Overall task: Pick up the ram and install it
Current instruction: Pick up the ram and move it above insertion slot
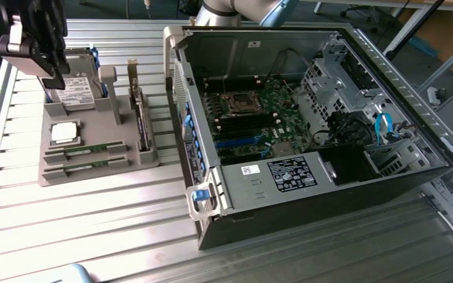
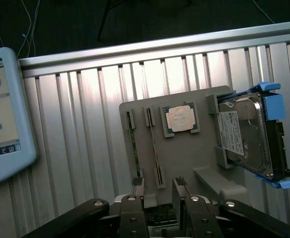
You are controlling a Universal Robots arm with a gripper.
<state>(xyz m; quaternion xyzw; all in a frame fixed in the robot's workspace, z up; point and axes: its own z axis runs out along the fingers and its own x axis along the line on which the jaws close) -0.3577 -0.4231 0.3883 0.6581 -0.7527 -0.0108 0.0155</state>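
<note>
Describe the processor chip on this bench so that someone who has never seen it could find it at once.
Start at the open computer case; to the exterior view's left of it sits a grey parts holder. On it, between the hard drive and the ram sticks, lies the processor chip: the only square, silver part.

One ram stick point(image 1: 89, 148) and another ram stick point(image 1: 85, 167) stand in a gray holder point(image 1: 97, 132) on the surface.
Each one is long, thin and green. They stand up on their long edges, each in its own slot. They sit side by side in the same direction, near each other but not touching. Nothing is holding them.
</note>
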